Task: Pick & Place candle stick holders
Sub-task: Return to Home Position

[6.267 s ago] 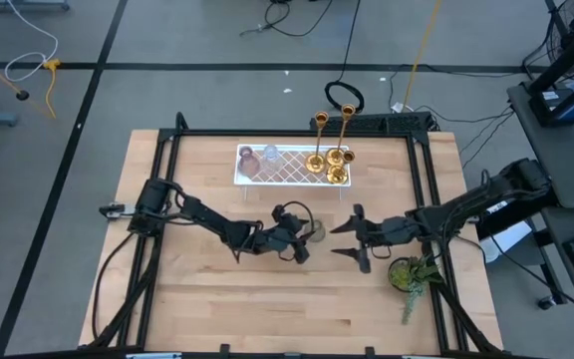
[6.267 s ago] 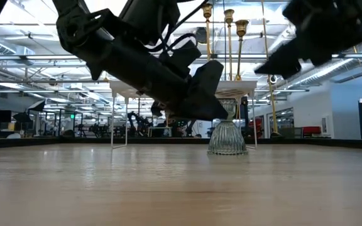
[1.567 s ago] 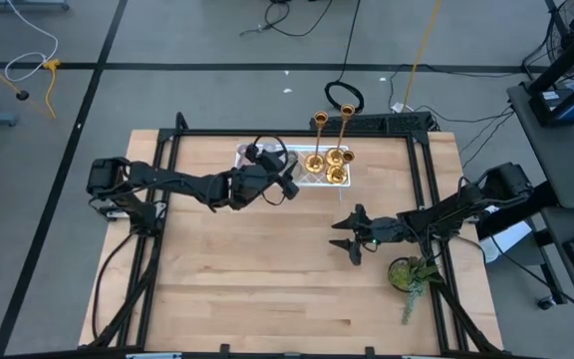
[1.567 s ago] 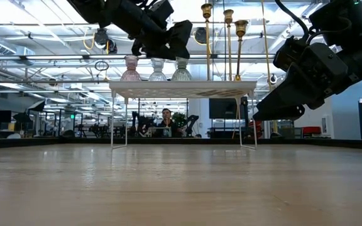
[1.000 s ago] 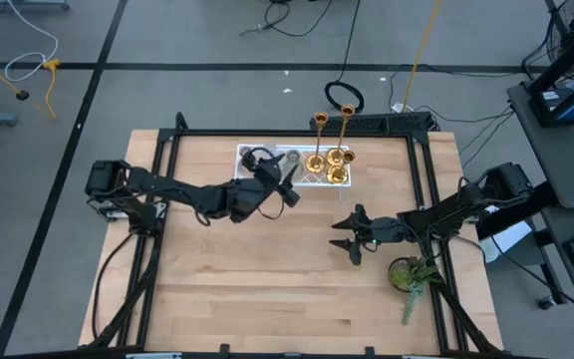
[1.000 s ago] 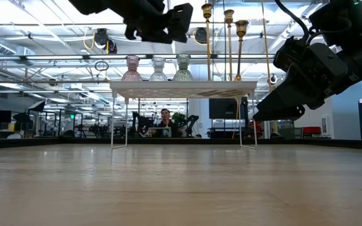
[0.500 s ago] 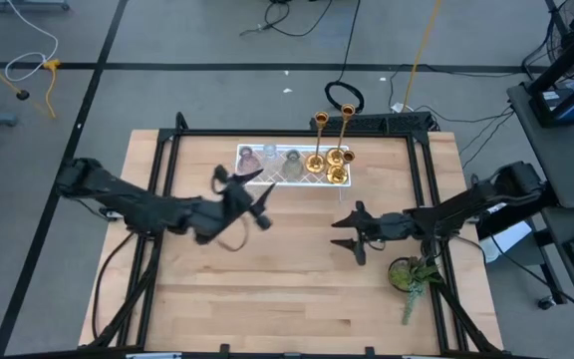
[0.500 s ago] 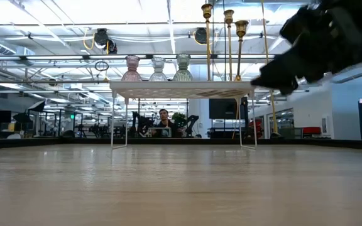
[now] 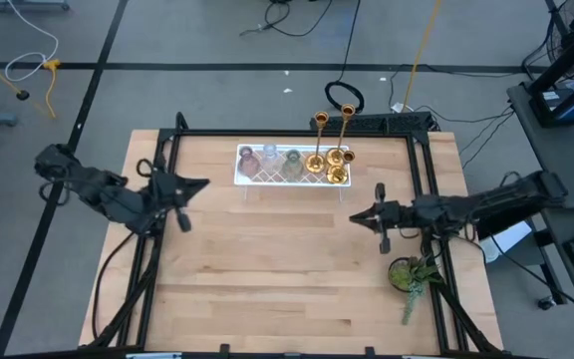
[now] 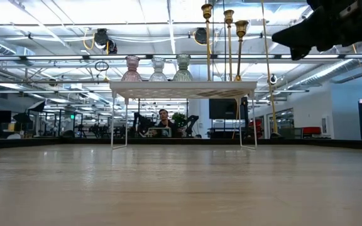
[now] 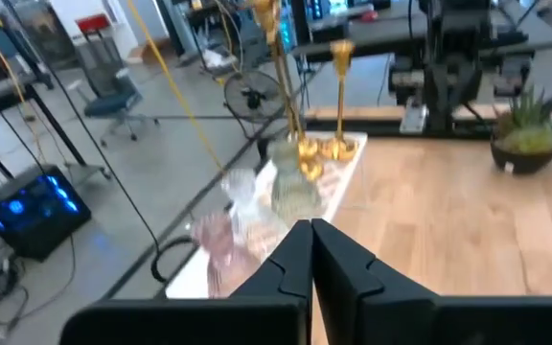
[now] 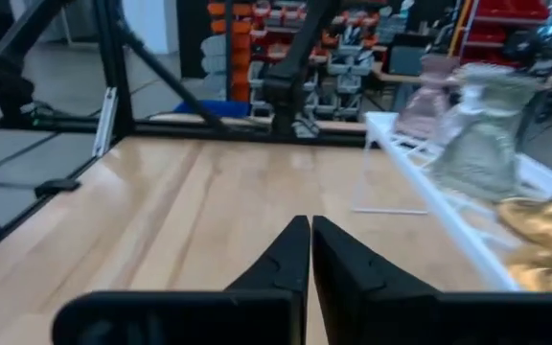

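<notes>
Three shiny gold candlesticks [image 9: 329, 163] and the pink, clear and green glass cups [image 9: 270, 158] stand on the white lattice shelf [image 10: 181, 86]; placing looks finished; left gripper [image 11: 310, 226] and right gripper [image 12: 310, 222] hover at their own sides, fingers pinched together, empty.

Gold candlesticks [image 9: 336, 158]; pink, clear, green cups [image 9: 270, 158]

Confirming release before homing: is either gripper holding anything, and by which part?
Nothing is held. The left gripper and the right gripper are both shut, with nothing between their fingers.
</notes>
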You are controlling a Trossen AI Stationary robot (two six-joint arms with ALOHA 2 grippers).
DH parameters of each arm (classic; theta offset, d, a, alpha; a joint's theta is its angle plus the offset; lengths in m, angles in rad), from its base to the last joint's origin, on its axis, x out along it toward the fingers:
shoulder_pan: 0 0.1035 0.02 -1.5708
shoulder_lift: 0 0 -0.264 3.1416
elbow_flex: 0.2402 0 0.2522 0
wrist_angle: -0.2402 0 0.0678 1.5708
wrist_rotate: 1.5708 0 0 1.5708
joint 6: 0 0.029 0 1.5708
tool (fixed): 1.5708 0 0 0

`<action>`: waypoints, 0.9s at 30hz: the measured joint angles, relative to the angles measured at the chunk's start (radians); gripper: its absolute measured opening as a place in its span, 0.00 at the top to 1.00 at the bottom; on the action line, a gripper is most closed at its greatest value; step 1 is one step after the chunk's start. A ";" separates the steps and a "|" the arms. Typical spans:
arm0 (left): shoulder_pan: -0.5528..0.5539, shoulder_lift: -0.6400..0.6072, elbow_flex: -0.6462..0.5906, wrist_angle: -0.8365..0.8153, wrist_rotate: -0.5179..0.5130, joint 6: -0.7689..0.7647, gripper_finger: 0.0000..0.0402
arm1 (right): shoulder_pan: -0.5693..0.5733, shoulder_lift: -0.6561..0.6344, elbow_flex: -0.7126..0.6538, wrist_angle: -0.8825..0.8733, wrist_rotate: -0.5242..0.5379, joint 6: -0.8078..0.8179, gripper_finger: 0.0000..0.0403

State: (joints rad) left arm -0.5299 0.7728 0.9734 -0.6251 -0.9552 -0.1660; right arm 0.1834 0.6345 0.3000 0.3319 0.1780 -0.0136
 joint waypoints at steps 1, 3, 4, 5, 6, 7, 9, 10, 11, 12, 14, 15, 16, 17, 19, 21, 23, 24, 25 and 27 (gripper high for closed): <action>-0.004 -0.028 -0.037 -0.003 0.003 -0.014 0.98 | -0.009 -0.030 0.000 -0.023 0.000 -0.001 0.98; -0.012 -0.073 -0.124 0.032 0.011 -0.031 0.99 | -0.026 -0.087 0.000 -0.062 0.000 0.000 0.98; -0.015 -0.094 -0.176 0.064 0.020 -0.026 0.99 | -0.033 -0.112 0.000 -0.080 0.000 -0.001 0.98; -0.018 -0.111 -0.232 0.110 0.043 0.001 0.98 | -0.039 -0.135 0.000 -0.105 0.000 -0.008 0.99; -0.022 -0.128 -0.291 0.169 0.083 0.047 0.97 | -0.045 -0.158 0.000 -0.137 0.000 -0.018 1.00; -0.026 -0.144 -0.354 0.243 0.126 0.106 0.97 | -0.049 -0.180 0.000 -0.171 0.000 -0.026 1.00; -0.036 -0.168 -0.492 0.443 0.235 0.259 0.98 | -0.058 -0.211 0.000 -0.228 0.000 -0.028 0.99; -0.035 -0.180 -0.558 0.554 0.284 0.333 0.99 | -0.063 -0.220 0.000 -0.249 0.000 -0.029 1.00; -0.032 -0.192 -0.618 0.663 0.325 0.403 0.99 | -0.068 -0.227 -0.004 -0.258 0.000 -0.029 1.00; -0.027 -0.205 -0.668 0.758 0.355 0.460 0.99 | -0.073 -0.234 -0.010 -0.260 0.000 -0.029 1.00; -0.012 -0.245 -0.755 0.893 0.382 0.538 0.98 | -0.084 -0.250 -0.022 -0.261 -0.001 -0.033 1.00; -0.001 -0.270 -0.788 0.936 0.384 0.561 0.97 | -0.089 -0.258 -0.024 -0.261 -0.005 -0.040 1.00; 0.010 -0.300 -0.814 0.966 0.382 0.576 0.96 | -0.096 -0.269 -0.025 -0.262 -0.024 -0.061 1.00; 0.023 -0.331 -0.833 0.974 0.382 0.578 0.96 | -0.102 -0.280 -0.025 -0.263 -0.059 -0.098 1.00; 0.048 -0.402 -0.854 0.954 0.385 0.566 0.98 | -0.114 -0.304 -0.025 -0.262 -0.169 -0.178 1.00; 0.070 -0.468 -0.857 0.895 0.415 0.544 0.99 | -0.127 -0.325 -0.025 -0.261 -0.275 -0.210 1.00; 0.093 -0.526 -0.857 0.849 0.458 0.539 0.99 | -0.140 -0.340 -0.025 -0.262 -0.305 -0.202 1.00; 0.105 -0.551 -0.857 0.827 0.478 0.539 0.98 | -0.148 -0.346 -0.025 -0.266 -0.306 -0.189 1.00; 0.117 -0.574 -0.857 0.805 0.493 0.538 0.97 | -0.157 -0.351 -0.025 -0.274 -0.307 -0.180 1.00; 0.141 -0.612 -0.857 0.766 0.516 0.538 0.96 | -0.176 -0.359 -0.025 -0.297 -0.308 -0.162 1.00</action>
State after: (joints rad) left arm -0.3885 0.1606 0.1165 0.1404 -0.4387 0.3718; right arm 0.0079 0.2754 0.2749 0.0344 -0.1296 -0.1757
